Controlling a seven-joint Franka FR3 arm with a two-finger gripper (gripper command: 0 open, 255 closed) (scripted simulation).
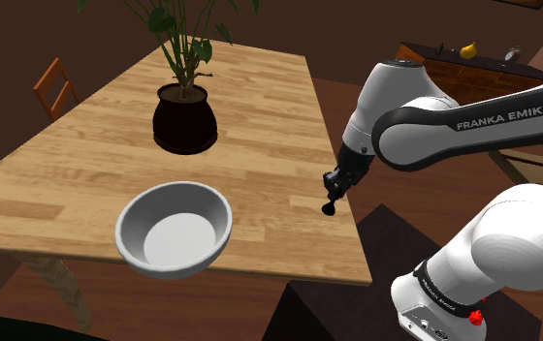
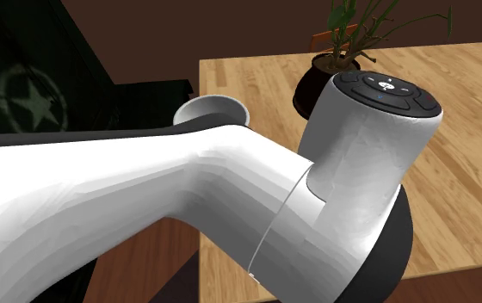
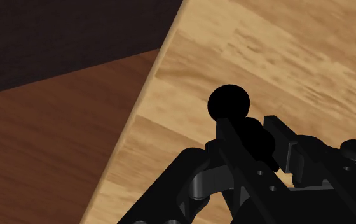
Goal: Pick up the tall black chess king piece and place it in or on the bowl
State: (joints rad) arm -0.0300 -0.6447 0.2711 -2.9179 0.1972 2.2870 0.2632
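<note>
1. Currently the white arm (image 1: pixel 463 126) reaches from the stand (image 1: pixel 381 242) out over the near corner of the wooden tabletop (image 1: pixel 85 165), with the black gripper (image 1: pixel 335 190) pointing down and slightly tilted.
2. The fingers (image 3: pixel 231 137) are pinching the chess king (image 3: pixel 229 102). In the wrist view the black piece sits clasped between them, and its round end sticks out past the fingertips toward the wood.
3. In the shoulder view the chess king (image 1: pixel 331 205) hangs below the gripper, close to the tabletop edge nearest the stand. I cannot tell whether its lower end touches the surface.
4. The wrist view puts the piece over the tabletop (image 3: pixel 285 57), just inside the edge, with brown floor (image 3: pixel 43 159) beyond it.
5. The grey bowl (image 1: pixel 207 199) stands upright near the tabletop's front edge. It is well apart from the gripper, toward the shoulder view's left.
6. A potted plant (image 1: pixel 184 121) in a dark round pot stands farther back, behind the bowl.
7. In the second exterior view the arm (image 2: pixel 188 189) covers most of the frame. Behind it are the bowl (image 2: pixel 212 105) rim, the potted plant (image 2: pixel 311 86) and the tabletop (image 2: pixel 472 129).
8. A wooden chair (image 1: pixel 54 85) stands beyond the far side of the tabletop.
</note>
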